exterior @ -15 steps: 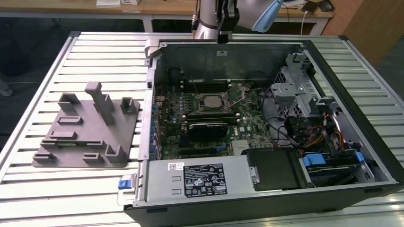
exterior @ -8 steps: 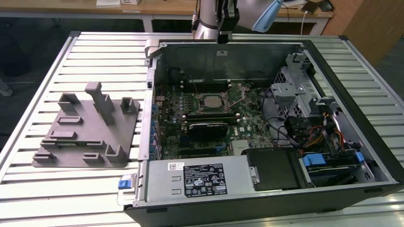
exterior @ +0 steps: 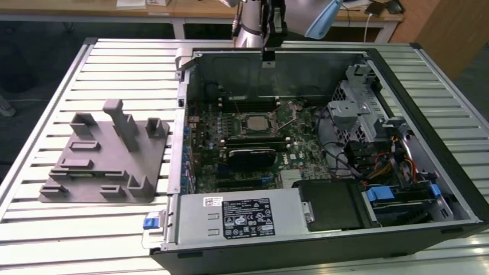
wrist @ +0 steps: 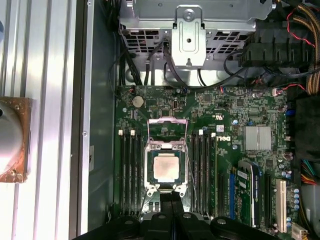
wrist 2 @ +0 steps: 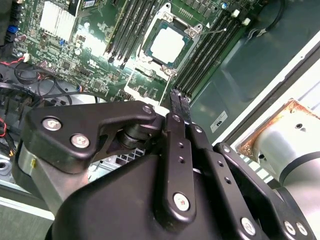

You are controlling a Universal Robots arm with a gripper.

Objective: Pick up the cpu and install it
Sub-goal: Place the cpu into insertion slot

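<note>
The cpu [exterior: 256,122], a small square chip with a silvery top, lies flat in the socket on the green motherboard [exterior: 298,152] inside the open computer case. Both wrist views look down on the cpu [wrist 2: 167,45] [wrist: 166,168], with the socket's metal load plate [wrist: 166,129] swung up and open beside it. My gripper [exterior: 267,54] hangs above the far side of the case, well clear of the chip. Its two black fingers [wrist 2: 176,107] are pressed together with nothing between them, and the gripper [wrist: 170,200] is high above the board, well away from the socket.
Memory slots [wrist: 129,165] flank the socket on both sides. A black block [exterior: 252,156] sits nearer on the board, with the power supply [exterior: 237,215] in front and a drive cage [exterior: 359,97] at the exterior view's right. A grey fixture [exterior: 103,154] stands on the slatted table.
</note>
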